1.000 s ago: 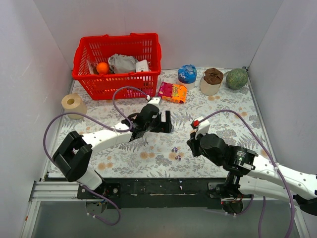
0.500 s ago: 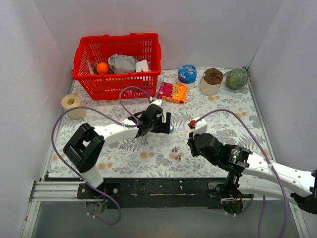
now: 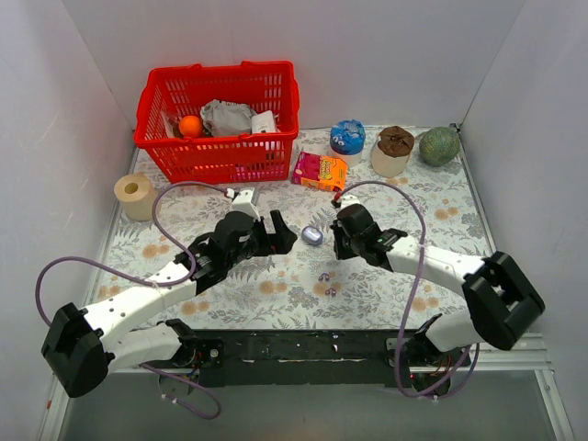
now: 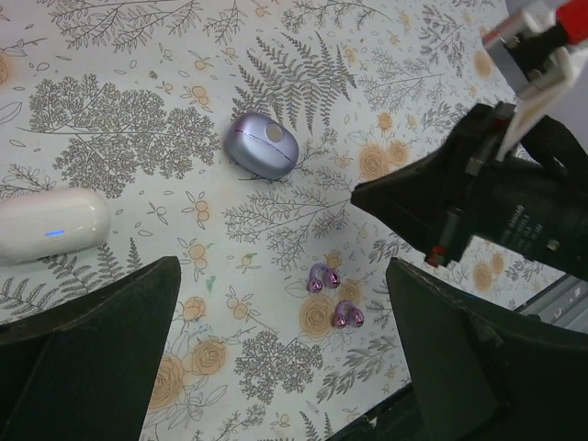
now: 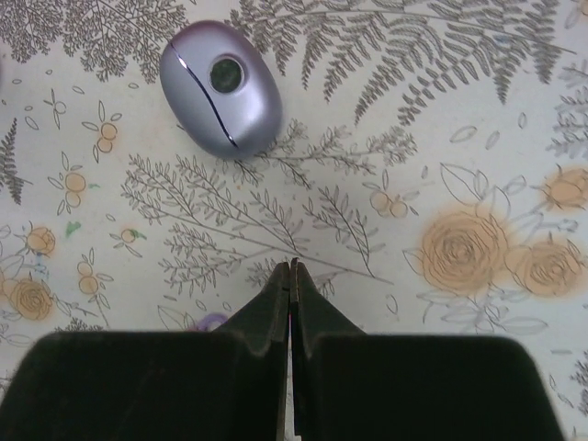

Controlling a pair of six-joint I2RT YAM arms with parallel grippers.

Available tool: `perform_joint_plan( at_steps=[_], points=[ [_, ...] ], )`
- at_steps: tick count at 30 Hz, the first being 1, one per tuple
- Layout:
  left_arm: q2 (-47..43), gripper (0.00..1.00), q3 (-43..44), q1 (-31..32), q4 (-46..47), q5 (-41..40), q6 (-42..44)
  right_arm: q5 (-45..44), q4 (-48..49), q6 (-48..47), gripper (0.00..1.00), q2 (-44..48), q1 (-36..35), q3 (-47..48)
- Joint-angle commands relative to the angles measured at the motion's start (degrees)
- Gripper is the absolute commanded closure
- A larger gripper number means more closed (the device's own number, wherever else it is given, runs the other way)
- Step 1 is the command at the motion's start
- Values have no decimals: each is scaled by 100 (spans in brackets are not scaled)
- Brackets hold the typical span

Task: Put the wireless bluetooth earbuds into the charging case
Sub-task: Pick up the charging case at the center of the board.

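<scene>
Left jaws gape, right jaws shut, both empty; charging case between, capsule near.

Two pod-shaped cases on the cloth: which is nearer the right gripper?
The lavender-blue charging case with the round dot on its lid, just ahead of the right gripper. The white capsule with a blue light lies farther off.

The whole table is taken in from a fixed camera set high behind its near edge and tilted down. The patterned surface is viewed from close above by the left wrist camera and from nearer still by the right wrist camera. The charging case is shared by all three views.
</scene>
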State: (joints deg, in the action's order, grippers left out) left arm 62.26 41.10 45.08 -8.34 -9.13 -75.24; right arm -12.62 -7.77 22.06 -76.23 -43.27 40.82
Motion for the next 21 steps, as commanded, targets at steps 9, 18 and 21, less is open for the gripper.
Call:
perform_joint_plan(
  at_steps=[9,18,21],
  points=[
    [-750,5,-401,27,-282,-89,-193,629,927,-185,99,-1842,485,1253],
    [-654,4,-410,27,-282,-142,-78,840,996,-220,99,-2397,591,1552],
    [-645,4,-436,27,-274,-133,-105,1086,1163,-159,99,-2353,556,1403]
  ],
)
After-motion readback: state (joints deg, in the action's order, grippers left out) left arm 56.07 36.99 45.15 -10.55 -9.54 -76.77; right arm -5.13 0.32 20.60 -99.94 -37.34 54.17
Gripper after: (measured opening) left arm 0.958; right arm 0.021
